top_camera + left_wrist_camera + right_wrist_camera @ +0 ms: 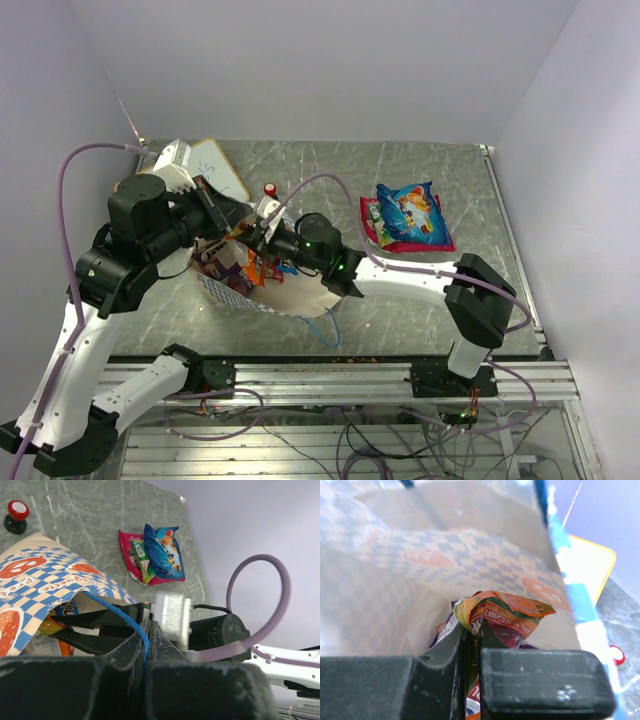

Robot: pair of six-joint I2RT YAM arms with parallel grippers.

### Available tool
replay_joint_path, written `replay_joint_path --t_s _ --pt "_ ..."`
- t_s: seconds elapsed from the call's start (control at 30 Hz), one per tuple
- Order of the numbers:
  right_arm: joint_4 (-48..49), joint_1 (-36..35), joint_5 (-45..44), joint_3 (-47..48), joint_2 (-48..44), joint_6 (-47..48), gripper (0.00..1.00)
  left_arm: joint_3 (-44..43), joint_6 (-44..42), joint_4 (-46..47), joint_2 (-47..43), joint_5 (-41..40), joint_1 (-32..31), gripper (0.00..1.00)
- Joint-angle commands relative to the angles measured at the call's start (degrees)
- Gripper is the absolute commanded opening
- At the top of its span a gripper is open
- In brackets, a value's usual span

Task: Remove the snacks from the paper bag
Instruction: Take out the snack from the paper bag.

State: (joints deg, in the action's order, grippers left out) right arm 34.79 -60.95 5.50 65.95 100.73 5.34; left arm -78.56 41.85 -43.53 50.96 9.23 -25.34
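Observation:
The cream paper bag (285, 292) with blue-white checks lies on its side mid-table, mouth toward the right arm. My left gripper (148, 630) is shut on the bag's thin blue cord handle (122, 616) and holds the mouth up. My right gripper (472, 632) is inside the bag (395, 580), shut on an orange-and-green foil snack packet (507, 612); purple and red packets lie under it. In the top view the right gripper (258, 250) sits at the bag's mouth among colourful packets. A blue-and-orange packet (412, 213) lies on a red/pink packet (415, 240) and a green one (141, 560) on the table at right.
A small red-capped bottle (271, 189) stands behind the bag. A white writing board (218, 167) with a yellow rim lies at the back left. The right arm (400, 280) stretches across the table's middle. Purple cables loop over both arms.

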Motion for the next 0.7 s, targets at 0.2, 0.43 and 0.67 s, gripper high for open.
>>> replay_joint_path --t_s 0.2,0.43,0.67 --pt "-3.75 -0.6 -6.99 2.42 -3.33 -4.37 0.0 -0.68 -0.69 4.63 0.37 2.32 -0.32 0.07" --pt "-4.91 -3.82 -22.15 0.67 2.67 13.12 0.0 -4.71 -4.93 3.12 1.64 3.65 -0.32 0.07" --pt "-4.93 -4.28 -22.89 3.76 4.82 14.88 0.02 -19.74 -19.21 -6.99 10.0 -5.78 -0.3 0.07"
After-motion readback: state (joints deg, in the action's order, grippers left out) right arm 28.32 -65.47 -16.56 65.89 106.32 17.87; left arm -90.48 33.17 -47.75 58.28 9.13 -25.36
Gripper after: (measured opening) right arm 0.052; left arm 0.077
